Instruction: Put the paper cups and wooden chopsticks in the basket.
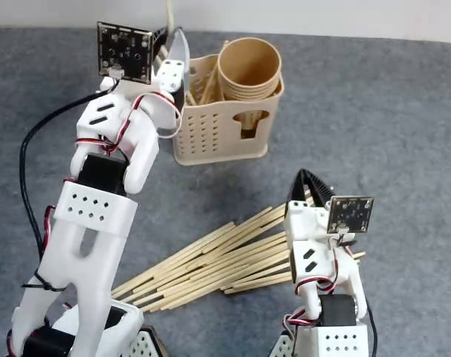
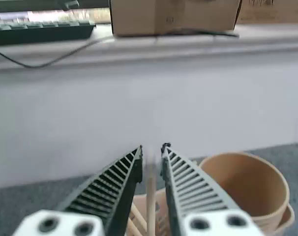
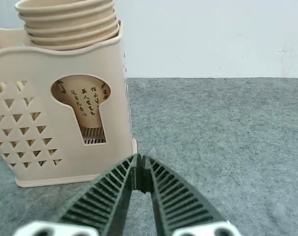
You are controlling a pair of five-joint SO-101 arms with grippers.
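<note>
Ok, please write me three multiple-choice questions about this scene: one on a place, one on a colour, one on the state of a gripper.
1. Where is the stack of paper cups in relation to the basket?
A. Inside it, upright
B. Beside it, lying on its side
C. Under it

2. What colour is the basket?
A. Blue
B. Black
C. Cream

3. How is the right gripper?
A. Shut on a cup
B. Shut, with nothing in it
C. Wide open

Answers:
1 A: the high view shows the cups standing in one compartment, with their rims above the wall.
2 C: its perforated walls are pale cream in the high view and the right wrist view.
3 B: in the right wrist view the fingertips meet and nothing lies between them.
</note>
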